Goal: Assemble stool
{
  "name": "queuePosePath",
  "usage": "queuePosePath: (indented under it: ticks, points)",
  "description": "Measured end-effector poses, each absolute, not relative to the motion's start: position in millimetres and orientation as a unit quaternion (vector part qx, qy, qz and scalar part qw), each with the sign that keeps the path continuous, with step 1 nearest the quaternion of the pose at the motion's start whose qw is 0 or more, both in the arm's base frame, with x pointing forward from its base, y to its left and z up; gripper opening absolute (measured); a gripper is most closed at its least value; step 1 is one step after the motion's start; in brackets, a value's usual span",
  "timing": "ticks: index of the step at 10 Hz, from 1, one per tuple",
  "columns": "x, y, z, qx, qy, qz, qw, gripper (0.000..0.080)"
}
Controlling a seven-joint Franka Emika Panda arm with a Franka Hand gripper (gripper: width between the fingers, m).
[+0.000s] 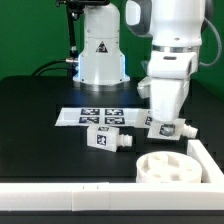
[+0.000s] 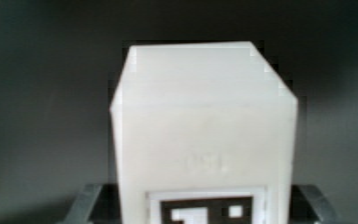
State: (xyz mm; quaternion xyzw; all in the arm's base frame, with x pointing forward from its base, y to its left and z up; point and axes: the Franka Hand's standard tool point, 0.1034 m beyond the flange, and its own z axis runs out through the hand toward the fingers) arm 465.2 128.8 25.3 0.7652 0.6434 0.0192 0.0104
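Observation:
The gripper (image 1: 160, 121) is down at the table over a white stool leg (image 1: 168, 128) with a black-and-white tag, at the exterior view's right. In the wrist view that leg (image 2: 202, 100) fills the picture, its tag at the near end, and the gripper (image 2: 206, 206) has its dark fingers (image 2: 92, 200) against both sides of it, shut on it. A second tagged leg (image 1: 106, 138) lies loose on the black table near the exterior view's middle. The round ring-like seat (image 1: 168, 166) lies in front of the gripper, near the front corner.
The marker board (image 1: 92, 114) lies flat behind the legs. Long white edge bars run along the front (image 1: 60, 192) and the exterior view's right (image 1: 206, 155). The arm's white base (image 1: 100, 50) stands at the back.

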Motion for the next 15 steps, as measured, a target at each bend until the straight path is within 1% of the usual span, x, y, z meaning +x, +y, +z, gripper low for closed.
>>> queuePosePath:
  ticks: [3,5,6,10,12,13,14,15]
  points:
    - [465.1,126.2,24.6,0.718,0.695,0.021,0.015,0.0333]
    - [464.8,123.8,22.8,0.574,0.818,0.013,0.023,0.0333]
    - [461.8,122.5,20.2,0.512,0.859,0.005,0.023,0.0333]
    - [460.0,116.6,16.6,0.416,0.909,-0.004,0.027,0.0333]
    - [456.0,112.5,10.1,0.314,0.949,-0.012,0.025,0.0333]
    - [456.6,108.8,10.0,0.278,0.96,-0.014,0.024,0.0333]
    - [456.8,108.1,10.0,0.29,0.956,-0.014,0.025,0.0333]
    - [456.5,107.6,9.6,0.294,0.956,-0.015,0.025,0.0414]
